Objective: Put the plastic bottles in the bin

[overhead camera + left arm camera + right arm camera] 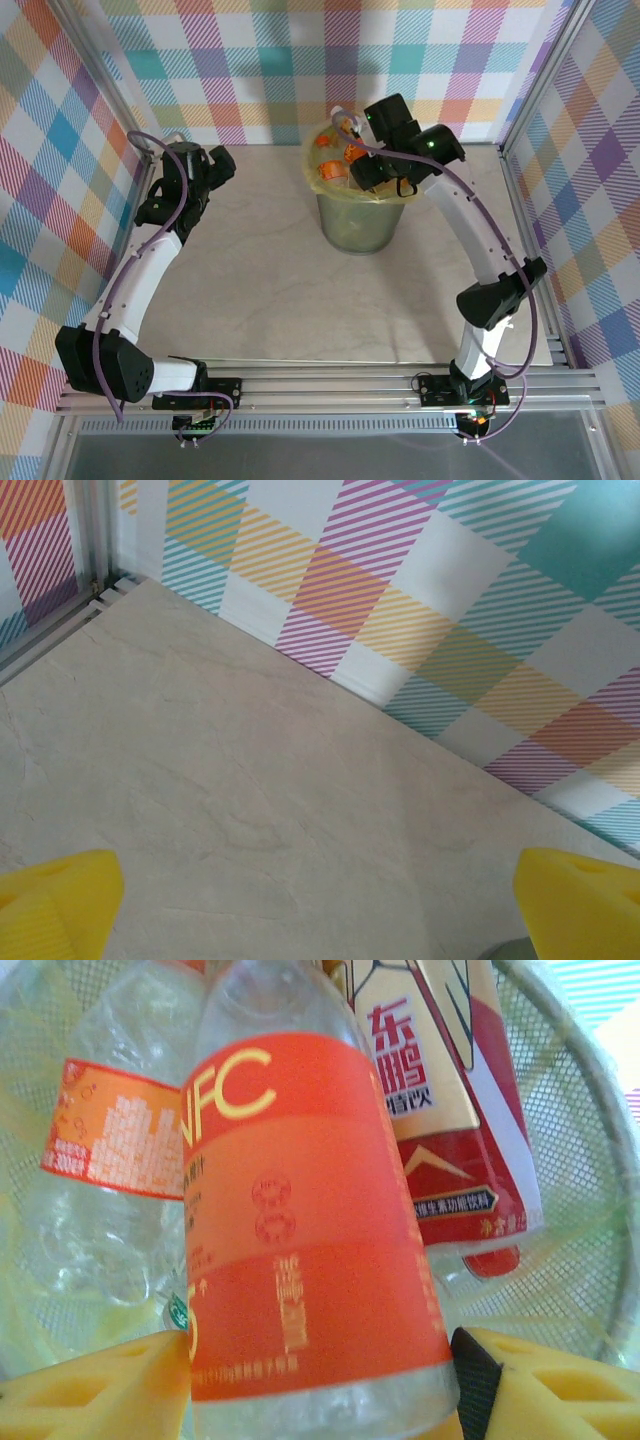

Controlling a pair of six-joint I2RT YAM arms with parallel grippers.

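Clearly the bin (355, 228), pale green and bag-lined, stands mid-table and holds several plastic bottles, among them a red-and-gold labelled bottle (450, 1120) and a crumpled clear bottle (90, 1160) with an orange band. Over its mouth the right gripper (320, 1385) pinches an orange-labelled bottle (300, 1230) near its base, one yellow finger each side. Thin-walled and slick, it probably weighs little and dents under squeeze; the labelled waist looks the surest hold. The left gripper (320, 900) hangs spread wide over bare tabletop (250, 780).

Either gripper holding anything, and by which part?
Right gripper pinches the clear plastic bottle with the orange label at its end nearest the camera; left gripper open, holding nothing.
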